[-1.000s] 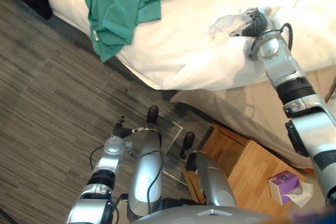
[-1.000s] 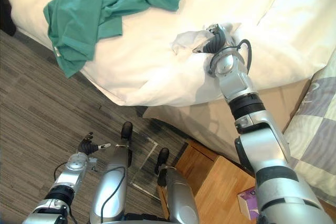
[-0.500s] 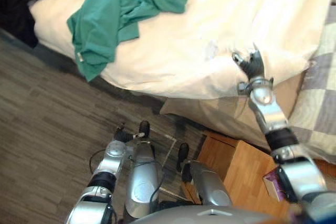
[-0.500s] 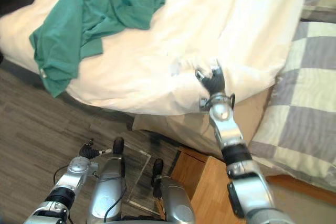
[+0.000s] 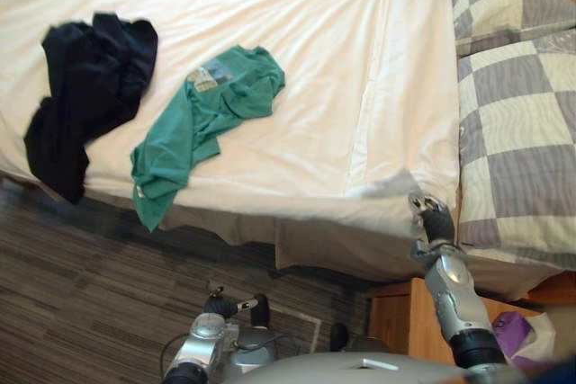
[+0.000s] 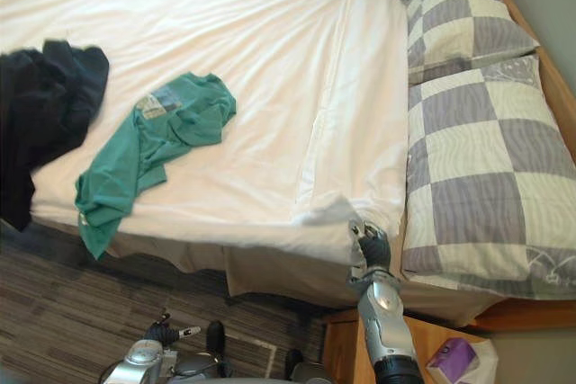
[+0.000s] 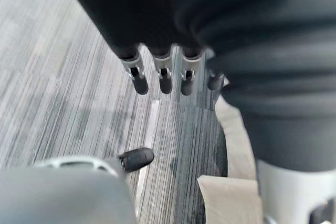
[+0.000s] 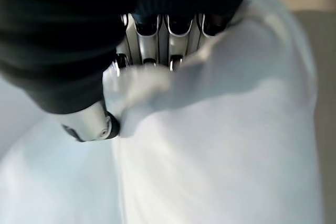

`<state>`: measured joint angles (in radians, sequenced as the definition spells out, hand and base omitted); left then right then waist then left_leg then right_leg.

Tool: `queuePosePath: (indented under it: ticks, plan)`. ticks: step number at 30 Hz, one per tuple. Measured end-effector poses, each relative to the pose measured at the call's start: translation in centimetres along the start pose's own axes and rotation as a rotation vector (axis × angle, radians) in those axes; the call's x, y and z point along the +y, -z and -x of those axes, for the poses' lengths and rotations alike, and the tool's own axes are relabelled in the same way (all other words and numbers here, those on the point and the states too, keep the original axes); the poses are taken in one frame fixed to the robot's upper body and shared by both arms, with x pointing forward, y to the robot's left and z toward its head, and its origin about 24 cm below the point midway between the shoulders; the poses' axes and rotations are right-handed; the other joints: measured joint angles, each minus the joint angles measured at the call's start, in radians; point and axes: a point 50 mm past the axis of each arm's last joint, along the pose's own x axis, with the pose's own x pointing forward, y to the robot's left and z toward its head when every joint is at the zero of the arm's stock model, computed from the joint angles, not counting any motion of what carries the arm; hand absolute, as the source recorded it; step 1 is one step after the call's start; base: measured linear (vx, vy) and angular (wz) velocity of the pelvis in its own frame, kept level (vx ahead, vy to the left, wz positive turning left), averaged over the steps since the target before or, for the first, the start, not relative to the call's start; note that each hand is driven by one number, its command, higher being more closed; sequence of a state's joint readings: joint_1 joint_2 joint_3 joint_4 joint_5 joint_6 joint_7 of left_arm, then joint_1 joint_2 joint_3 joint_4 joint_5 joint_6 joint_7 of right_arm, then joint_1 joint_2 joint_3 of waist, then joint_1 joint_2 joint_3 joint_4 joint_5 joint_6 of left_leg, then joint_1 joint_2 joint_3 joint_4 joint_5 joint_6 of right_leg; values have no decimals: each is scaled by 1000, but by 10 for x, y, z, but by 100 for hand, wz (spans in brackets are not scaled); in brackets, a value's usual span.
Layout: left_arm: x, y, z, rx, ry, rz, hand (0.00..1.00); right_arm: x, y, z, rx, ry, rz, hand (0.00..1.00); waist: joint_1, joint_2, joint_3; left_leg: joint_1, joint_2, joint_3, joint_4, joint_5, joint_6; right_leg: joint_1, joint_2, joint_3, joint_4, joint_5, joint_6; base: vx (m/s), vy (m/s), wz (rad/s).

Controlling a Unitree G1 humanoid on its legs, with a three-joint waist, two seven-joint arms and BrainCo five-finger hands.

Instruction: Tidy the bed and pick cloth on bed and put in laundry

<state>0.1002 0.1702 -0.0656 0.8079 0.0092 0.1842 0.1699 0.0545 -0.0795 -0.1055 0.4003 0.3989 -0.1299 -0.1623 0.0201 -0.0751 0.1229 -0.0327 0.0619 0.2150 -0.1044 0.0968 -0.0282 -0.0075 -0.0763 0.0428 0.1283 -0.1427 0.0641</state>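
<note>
One duvet corner (image 6: 326,211) in right hand (image 6: 373,245)

Setting: a bedroom. Indicators:
- A bed (image 6: 270,272) covered by a white duvet (image 6: 270,42).
- Grey-and-cream checked pillows (image 6: 477,159) at its head.
- A wooden bedside table (image 5: 393,325) just beside it.
- A green shirt (image 5: 207,119) and a black garment (image 5: 85,101) lying on the duvet.
</note>
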Motion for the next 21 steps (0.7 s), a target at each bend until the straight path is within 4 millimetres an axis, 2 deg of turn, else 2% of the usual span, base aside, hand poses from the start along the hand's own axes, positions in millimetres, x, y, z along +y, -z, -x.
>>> queuePosePath:
  ticks: [5,9,10,13,18,19,21]
  plan:
    - [-4,19,3,49,26,41,0,-43,57,31,194,191,-98,0,-35,32,-41,36,2,30,-1,-12,-2,18,-3,28,-10,-13,8,-49,14,-15]
    - [-10,28,4,65,32,102,0,-76,81,53,264,358,-193,0,-51,51,-56,54,4,54,-1,-21,-2,26,-2,54,-15,-12,9,-6,4,-21]
    - [-10,30,5,74,33,124,0,-83,86,58,276,401,-214,0,-63,55,-56,62,3,57,-1,-23,-3,33,-2,58,-16,-12,9,20,-3,-11]
    - [-11,35,5,89,46,161,0,-95,95,69,303,468,-224,0,-66,59,-57,93,8,84,-1,-35,-10,51,2,81,-18,-11,8,32,-10,-25]
    - [-15,37,5,96,71,166,0,-102,95,74,301,518,-139,0,-71,68,-65,106,13,100,-1,-47,-16,57,5,88,-22,-13,6,64,-35,-11]
    - [-16,37,5,100,76,172,0,-103,92,72,287,537,-107,100,-71,70,-67,106,13,100,-1,-50,-18,57,5,88,-22,-15,6,65,-30,-1]
    - [-17,38,5,104,80,179,0,-101,83,65,248,561,-79,100,-71,72,-68,106,11,100,-1,-52,-21,57,5,88,-22,-17,7,82,-26,-1]
